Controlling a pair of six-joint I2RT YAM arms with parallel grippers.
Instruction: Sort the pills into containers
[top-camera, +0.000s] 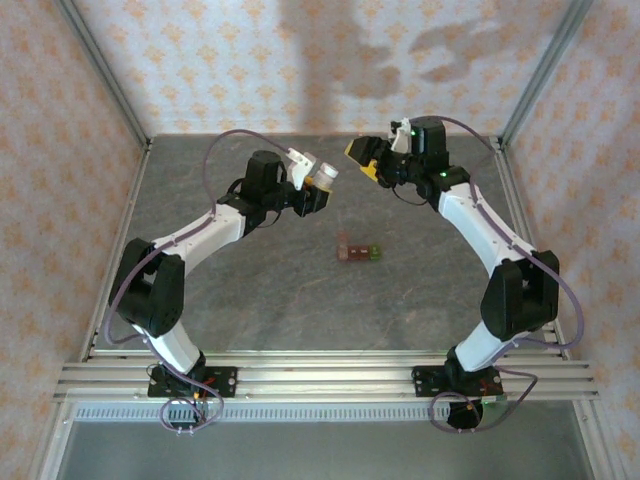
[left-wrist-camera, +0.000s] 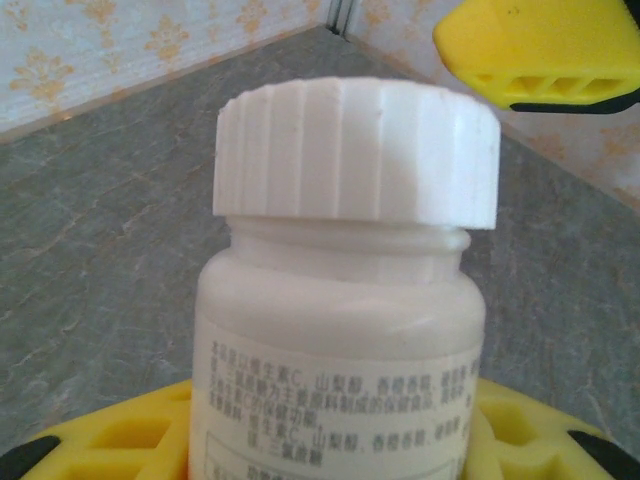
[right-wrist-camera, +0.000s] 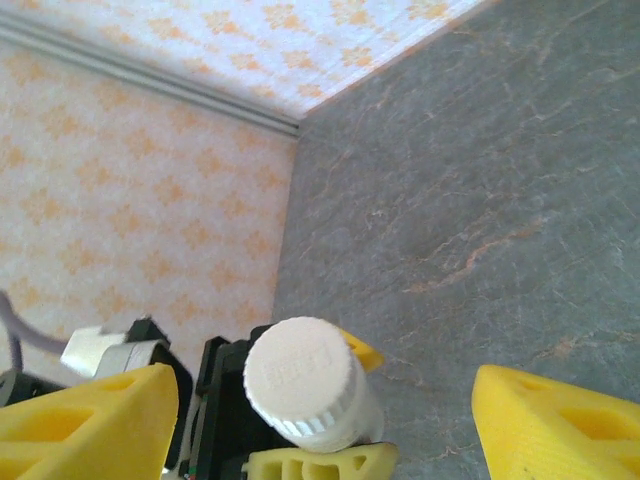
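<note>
White bottle (left-wrist-camera: 340, 330) with black print, yellow fingers (right-wrist-camera: 85, 425), a grey table (right-wrist-camera: 480, 200) veined in rust, pale walls (right-wrist-camera: 150, 200) patterned with orange florets — and containers (top-camera: 358, 250), two dark red-brown, one green.

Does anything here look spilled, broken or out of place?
Nothing stands out. The white bottle sits capped in the left hand, and the strip of containers rests flat on the table.
</note>
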